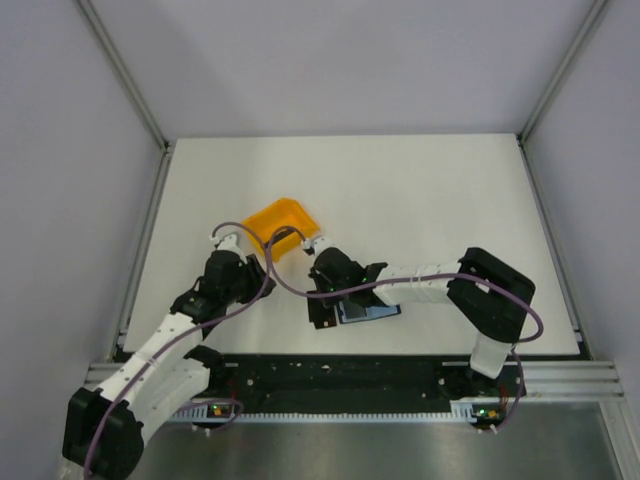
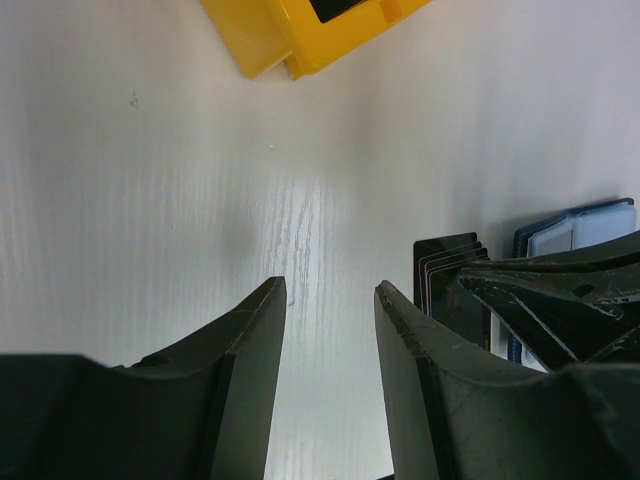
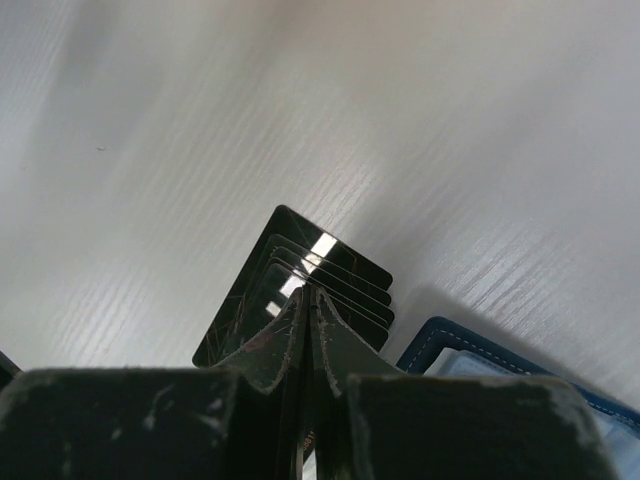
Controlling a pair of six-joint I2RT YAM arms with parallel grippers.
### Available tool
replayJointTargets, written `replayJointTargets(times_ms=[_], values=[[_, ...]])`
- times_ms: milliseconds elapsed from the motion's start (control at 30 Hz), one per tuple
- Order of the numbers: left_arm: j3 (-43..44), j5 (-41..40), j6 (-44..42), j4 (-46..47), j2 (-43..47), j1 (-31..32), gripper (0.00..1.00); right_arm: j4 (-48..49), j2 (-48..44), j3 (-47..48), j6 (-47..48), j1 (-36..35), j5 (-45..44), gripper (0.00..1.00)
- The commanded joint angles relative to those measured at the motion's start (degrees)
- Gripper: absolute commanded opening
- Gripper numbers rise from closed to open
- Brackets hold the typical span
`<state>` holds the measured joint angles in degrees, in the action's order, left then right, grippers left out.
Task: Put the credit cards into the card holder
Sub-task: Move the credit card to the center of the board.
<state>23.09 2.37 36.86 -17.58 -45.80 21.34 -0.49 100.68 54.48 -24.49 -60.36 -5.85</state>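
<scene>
1. Black credit cards (image 3: pixel 300 265) are lying in a fanned stack on the white table (image 1: pixel 420 190), just beside the card holder (image 3: pixel 455 345), which is sitting open with its pale blue inside showing
2. Right gripper (image 3: pixel 310 298) is bearing on the near end of that fan with its jaws fully closed, the 2 fingertips meeting in a point; I am judging this as the pick-up step, with no card showing in the holder
3. Left gripper (image 2: pixel 330 290) is hovering over bare table with its jaws apart and nothing between them, the orange bin (image 2: pixel 300 40) sitting ahead of it and the cards off to its right
4. Next move, as I am reading it, is calling for 1 card to be parted from the fan, lifted by its edge, lined up with the pocket's mouth and slid in; the left gripper is looking too far off to steady the holder meanwhile
5. Whether the closed tips are actually pinching a card or only resting on top is not showing, since the fingers are covering the contact
6. Card count is proving hard to make out: several edges are appearing in the fan, and some may be reflections
7. Holder's pocket is being cut off by the frame edge in the right wrist view and hidden behind the right gripper in the left wrist view; in the top view the cards are blending into the dark gripper
</scene>
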Motion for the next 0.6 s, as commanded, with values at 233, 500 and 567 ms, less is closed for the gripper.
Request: replayJointTargets(times_ms=[233,500,567], values=[[-0.6,0.7,-0.8,3.2,-0.5,-0.3,0.47,1.3,0.5,2.0,0.0,0.8,0.4,0.0],[-0.8,0.8,-0.7,3.2,-0.4,-0.2,0.47,0.7,-0.3,0.4,-0.3,0.8,0.7,0.0],[-0.8,0.8,-0.7,3.3,-0.3,-0.3,0.47,0.6,-0.4,0.1,-0.3,0.7,1.0,0.0]])
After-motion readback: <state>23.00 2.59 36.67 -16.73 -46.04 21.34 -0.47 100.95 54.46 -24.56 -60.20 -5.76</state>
